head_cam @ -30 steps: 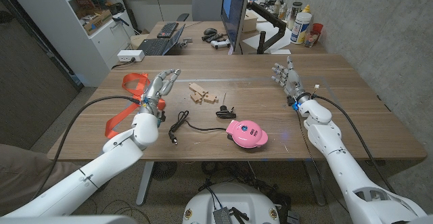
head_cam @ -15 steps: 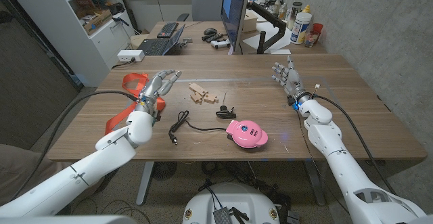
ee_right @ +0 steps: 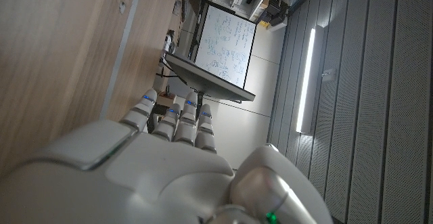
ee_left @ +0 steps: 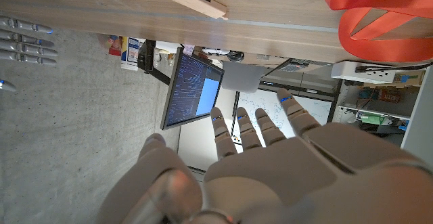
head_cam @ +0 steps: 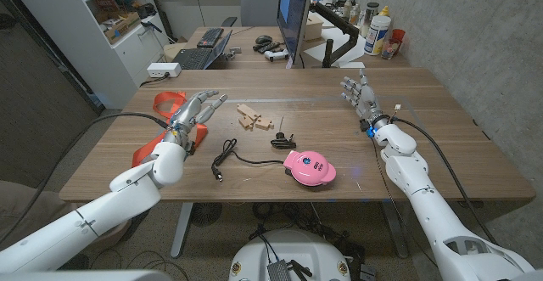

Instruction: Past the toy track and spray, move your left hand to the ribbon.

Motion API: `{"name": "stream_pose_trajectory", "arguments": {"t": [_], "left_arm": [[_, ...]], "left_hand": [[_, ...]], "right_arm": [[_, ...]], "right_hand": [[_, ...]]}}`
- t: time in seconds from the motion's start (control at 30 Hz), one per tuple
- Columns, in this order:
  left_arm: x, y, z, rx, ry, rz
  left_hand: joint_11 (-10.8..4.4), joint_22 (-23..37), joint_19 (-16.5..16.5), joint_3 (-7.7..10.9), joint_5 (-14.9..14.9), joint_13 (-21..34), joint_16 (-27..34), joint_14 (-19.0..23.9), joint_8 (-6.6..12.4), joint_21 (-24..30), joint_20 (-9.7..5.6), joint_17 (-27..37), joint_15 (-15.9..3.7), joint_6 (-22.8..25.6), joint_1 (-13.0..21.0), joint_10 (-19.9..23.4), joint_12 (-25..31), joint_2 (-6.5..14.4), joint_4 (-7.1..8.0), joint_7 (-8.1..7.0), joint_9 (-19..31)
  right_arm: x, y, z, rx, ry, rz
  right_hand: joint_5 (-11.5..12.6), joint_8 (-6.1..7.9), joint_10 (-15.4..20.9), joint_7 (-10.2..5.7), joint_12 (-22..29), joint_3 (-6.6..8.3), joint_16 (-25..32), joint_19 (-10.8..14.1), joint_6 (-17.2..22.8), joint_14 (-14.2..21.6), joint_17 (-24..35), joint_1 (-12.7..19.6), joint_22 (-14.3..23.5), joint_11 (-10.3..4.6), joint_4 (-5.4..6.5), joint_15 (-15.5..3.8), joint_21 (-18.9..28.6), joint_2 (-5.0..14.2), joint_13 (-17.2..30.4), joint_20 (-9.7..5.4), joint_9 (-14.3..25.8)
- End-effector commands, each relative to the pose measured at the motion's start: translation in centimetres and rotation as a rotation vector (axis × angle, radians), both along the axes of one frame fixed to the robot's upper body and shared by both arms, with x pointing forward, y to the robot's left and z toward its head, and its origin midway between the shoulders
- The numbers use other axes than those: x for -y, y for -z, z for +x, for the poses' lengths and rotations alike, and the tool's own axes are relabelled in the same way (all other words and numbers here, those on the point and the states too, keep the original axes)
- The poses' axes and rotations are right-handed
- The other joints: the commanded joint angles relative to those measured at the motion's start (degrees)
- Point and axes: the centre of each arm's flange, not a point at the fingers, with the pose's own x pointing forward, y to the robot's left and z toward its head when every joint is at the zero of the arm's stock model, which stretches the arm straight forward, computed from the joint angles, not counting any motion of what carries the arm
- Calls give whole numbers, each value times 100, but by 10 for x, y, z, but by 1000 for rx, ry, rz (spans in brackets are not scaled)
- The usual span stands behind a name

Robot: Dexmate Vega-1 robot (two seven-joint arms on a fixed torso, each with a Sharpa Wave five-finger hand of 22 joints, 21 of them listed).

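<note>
The left hand (head_cam: 192, 111) has drifted toward the robot's left over the last second, and its forearm now lies lower and further out over the wooden tabletop (head_cam: 441, 145). Its fingers (head_cam: 209, 100) are spread and released, holding nothing, and they hang above the wood just beside the bright orange ribbon (head_cam: 166, 104). That ribbon, the task's thing, lies in loops near the tabletop's far left corner, with one flat tail running back toward the near edge beside the left forearm. In the left wrist view the ribbon (ee_left: 379, 21) sits in the top right corner, off to the side of the outstretched fingers (ee_left: 260, 126), so the reach appears nearly complete; only a short further shift to the left seems to remain.

The pale wooden toy track pieces (head_cam: 252, 118) rest at mid-table, to the right of the left hand, which suggests the hand is already past them. No spray can be made out on this tabletop; bottles stand on the desk behind, too small to identify.

The right hand (head_cam: 361, 98) has stayed put near the far right side, upright, its fingers loosely extended and grasping nothing.

A round pink lidded appliance (head_cam: 309, 166) sits closed near the front edge, its contents hidden, with a black cord (head_cam: 233, 155) trailing from it.
</note>
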Motion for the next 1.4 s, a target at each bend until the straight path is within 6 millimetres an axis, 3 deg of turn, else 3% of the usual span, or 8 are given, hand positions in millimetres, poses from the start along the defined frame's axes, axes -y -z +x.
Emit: {"name": "stream_pose_trajectory", "arguments": {"t": [0.03,0.47,0.87,1.4], "left_arm": [[-16,-1,-11,5,-35,78],[-27,-11,-16,-27,-65,168],[-39,-9,-23,-7,-55,174],[-43,-12,-27,-34,-93,282]], "left_hand": [[-45,-3,83,-40,57,25,30,58,-23,61,-74,23,-282,-10,7,71,33,-83,-17,-67,30],[-55,-5,115,-108,108,26,31,86,-48,59,-101,25,-319,-56,-49,91,26,-179,-21,-66,32],[-109,-2,290,-303,264,27,98,363,-51,95,-112,28,-515,-32,-257,274,62,-396,21,-72,37],[-149,-1,375,-389,366,28,93,434,-56,105,-154,28,-563,-40,-367,357,71,-454,61,-75,40]], "right_arm": [[-3,0,2,-3,-4,-17],[-3,1,4,-3,-5,-17],[-2,2,3,-4,-1,-21],[5,1,2,7,2,-19]], "right_hand": [[21,8,-15,8,-24,5,-22,4,7,-45,-1,62,7,3,-2,0,-22,19,17,-1,13],[18,5,-19,0,-25,5,0,-3,0,-45,-4,68,7,12,-10,-11,-6,12,17,5,13],[16,-16,-41,-20,-33,5,14,-1,-61,-52,-7,73,6,-10,-16,-19,10,7,17,7,13],[12,-59,-66,-40,-40,6,29,-6,-207,-57,-9,78,6,-38,-24,-23,26,5,17,14,14]]}}
